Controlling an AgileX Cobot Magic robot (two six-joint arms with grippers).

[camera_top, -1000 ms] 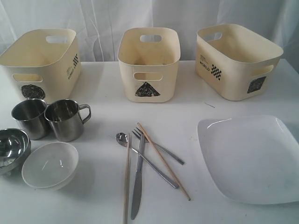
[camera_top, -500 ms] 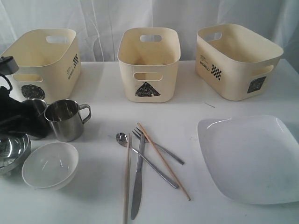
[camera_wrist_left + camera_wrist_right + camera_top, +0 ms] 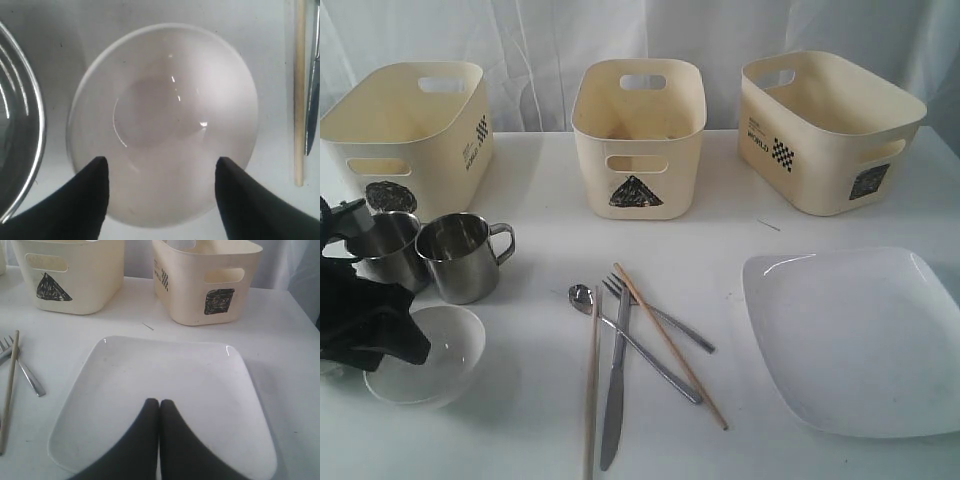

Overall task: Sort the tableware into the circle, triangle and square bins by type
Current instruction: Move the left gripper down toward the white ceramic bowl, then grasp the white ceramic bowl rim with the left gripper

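Spread wide over the white bowl (image 3: 165,100), the left gripper (image 3: 161,161) risks knocking the steel bowl (image 3: 15,115) just beside one finger if it descends.

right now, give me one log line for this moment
left jaws open over white bowl | right jaws shut, aimed at plate | nothing held

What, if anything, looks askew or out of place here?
The spoon, fork, knife and chopsticks lie crossed in a heap, one chopstick slanting across fork and spoon. Otherwise nothing looks spilled or damaged.
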